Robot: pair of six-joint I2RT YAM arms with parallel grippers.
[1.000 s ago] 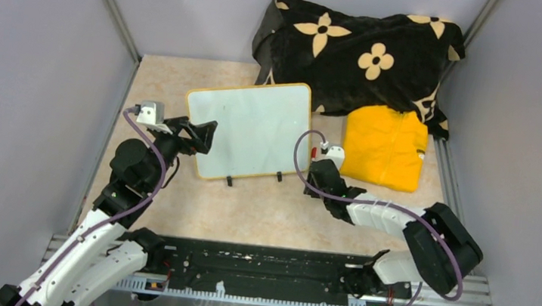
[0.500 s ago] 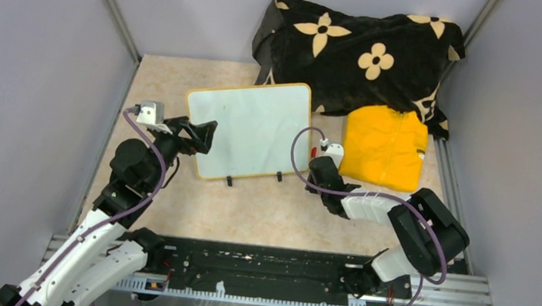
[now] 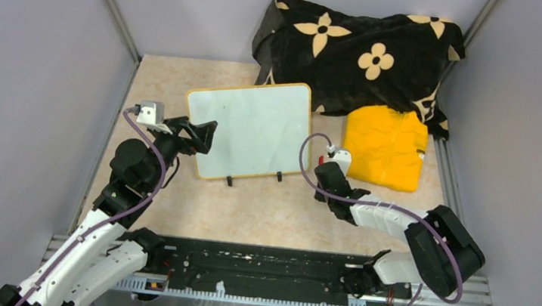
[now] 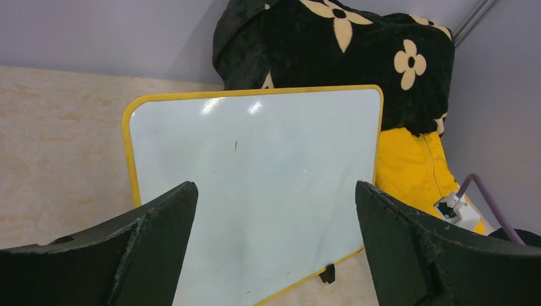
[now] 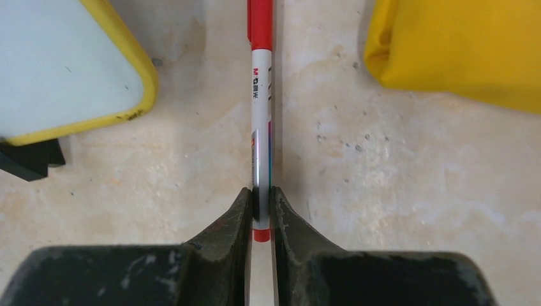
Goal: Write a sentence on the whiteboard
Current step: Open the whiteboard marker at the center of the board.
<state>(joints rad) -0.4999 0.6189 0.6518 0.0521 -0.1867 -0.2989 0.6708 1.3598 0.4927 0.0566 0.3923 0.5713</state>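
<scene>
The whiteboard point(image 3: 251, 128) rests tilted on two black feet mid-table, its yellow-framed white surface point(image 4: 255, 166) bare apart from faint specks; no sentence is in view on it. My left gripper point(image 3: 205, 135) hovers at the board's left edge, open wide, fingers point(image 4: 153, 242) spread before the board face. A slim red-and-white marker point(image 5: 261, 95) lies lengthwise on the table between the board's corner point(image 5: 76, 76) and the yellow cloth. My right gripper point(image 5: 261, 197) is shut on the marker's near end, just above its red tip. In the top view only a bit of red marker point(image 3: 320, 159) shows by the right wrist.
A black blanket with cream flowers point(image 3: 355, 48) is heaped at the back right. A folded yellow cloth point(image 3: 384, 146) lies right of the board, close to the marker point(image 5: 459, 44). Grey walls close in on three sides; a metal rail point(image 3: 263, 274) runs along the near edge.
The right gripper's jaws have closed onto the marker, and the right arm shifted slightly. The left arm and the whiteboard have not moved.
</scene>
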